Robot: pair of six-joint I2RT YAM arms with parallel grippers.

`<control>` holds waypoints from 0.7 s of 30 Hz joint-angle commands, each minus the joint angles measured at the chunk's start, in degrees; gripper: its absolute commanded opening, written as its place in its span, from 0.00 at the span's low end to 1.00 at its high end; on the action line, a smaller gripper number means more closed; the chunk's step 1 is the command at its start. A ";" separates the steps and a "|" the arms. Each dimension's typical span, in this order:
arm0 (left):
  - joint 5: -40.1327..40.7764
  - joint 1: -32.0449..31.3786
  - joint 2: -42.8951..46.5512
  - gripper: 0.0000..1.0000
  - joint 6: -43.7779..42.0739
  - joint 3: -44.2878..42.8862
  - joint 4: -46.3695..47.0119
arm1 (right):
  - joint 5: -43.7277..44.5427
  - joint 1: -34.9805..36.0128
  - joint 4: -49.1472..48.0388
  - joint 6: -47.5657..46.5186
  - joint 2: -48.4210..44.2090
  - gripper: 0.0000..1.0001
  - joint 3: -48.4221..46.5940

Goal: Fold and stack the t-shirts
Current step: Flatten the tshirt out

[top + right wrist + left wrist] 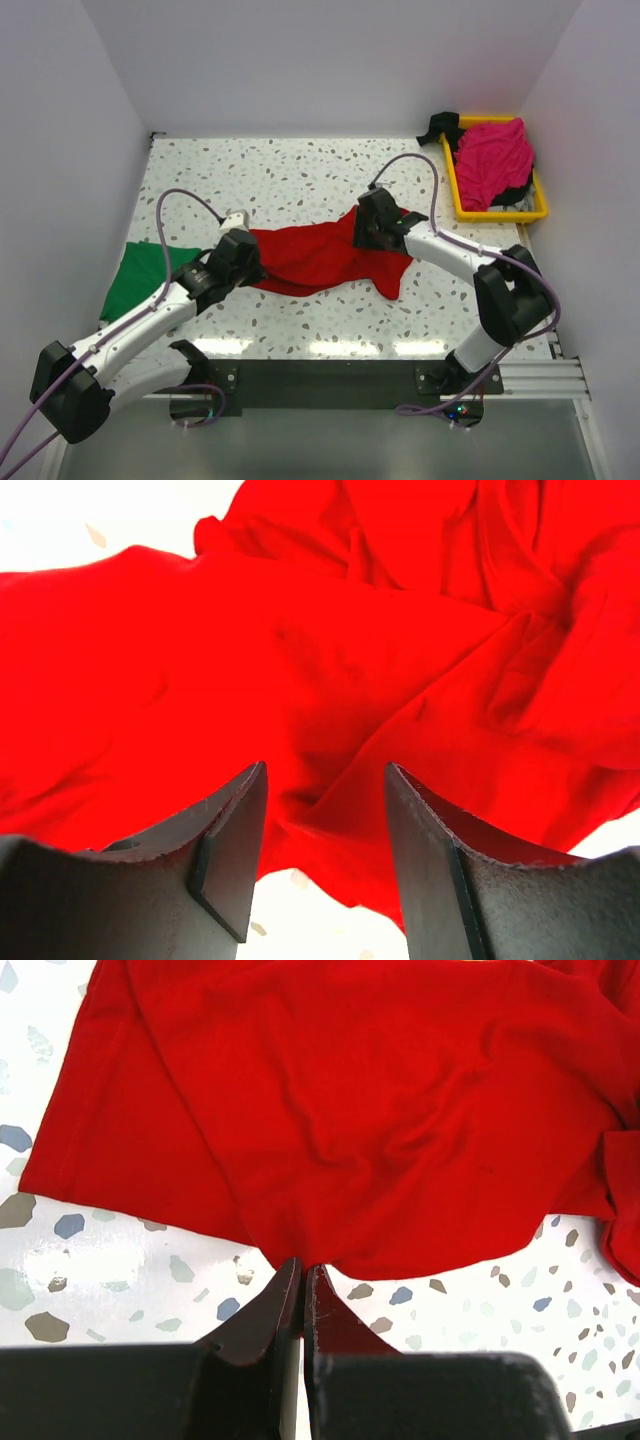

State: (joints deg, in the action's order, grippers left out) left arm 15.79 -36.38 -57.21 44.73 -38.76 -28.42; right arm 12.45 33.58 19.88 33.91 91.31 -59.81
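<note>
Judging by the table (300, 180), how far along is the folding? (Ana)

Early, I'd say. No stack has been started. The red shirt (310, 255) lies in the middle between the two arms, stretched sideways and rumpled, with creases bunched at its right end. Nothing on it reads as a finished fold. (Ben)

And the other two? (Ana)

The green shirt (140, 275) lies flat at the left edge, partly under the left arm, so I cannot tell whether it is properly folded. The pink shirt (492, 155) is heaped in the yellow tray (495, 213) at the far right corner, on top of some dark and pale cloth, plainly unfolded. (Ben)

What are the grippers doing? (Ana)

The left gripper (303, 1270) has its jaws pressed together right at the near hem of the red shirt. The cloth draws to a point there, so I judge a bit of hem is pinched. The right gripper (325, 770) hangs just over the shirt's right part with its jaws apart and nothing between them. (Ben)

So what is left? (Ana)

Nearly everything, by my reading: flatten and fold the red one, fetch and fold the pink one, settle the green one, then pile all three. (Ben)
</note>
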 commanded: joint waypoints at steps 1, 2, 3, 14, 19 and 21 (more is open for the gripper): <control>-0.32 0.35 0.61 0.00 -0.52 0.09 0.65 | 3.28 1.22 0.16 -1.13 2.20 0.54 -2.94; -0.41 0.35 0.70 0.00 -0.52 0.09 0.74 | 3.28 1.31 0.25 -1.13 2.64 0.53 -3.03; -0.41 0.35 0.61 0.00 -0.61 0.00 0.83 | 3.28 1.66 0.42 -1.21 3.52 0.51 -3.20; 1.34 0.43 1.14 0.00 -0.96 -0.08 0.13 | 8.90 1.57 7.89 -1.13 -5.59 0.04 -0.05; 3.28 1.49 1.40 0.00 -1.14 -0.79 -0.84 | 11.72 1.40 13.24 0.45 -15.00 0.01 4.26; 3.89 2.80 1.75 0.00 -1.22 -0.96 -1.02 | 12.60 0.96 15.09 1.15 -19.65 0.01 6.36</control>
State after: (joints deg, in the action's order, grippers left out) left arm 17.12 -35.35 -56.95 44.71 -38.68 -28.86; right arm 20.62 35.14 30.06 33.50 77.08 -56.01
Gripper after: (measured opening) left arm 0.063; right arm 0.026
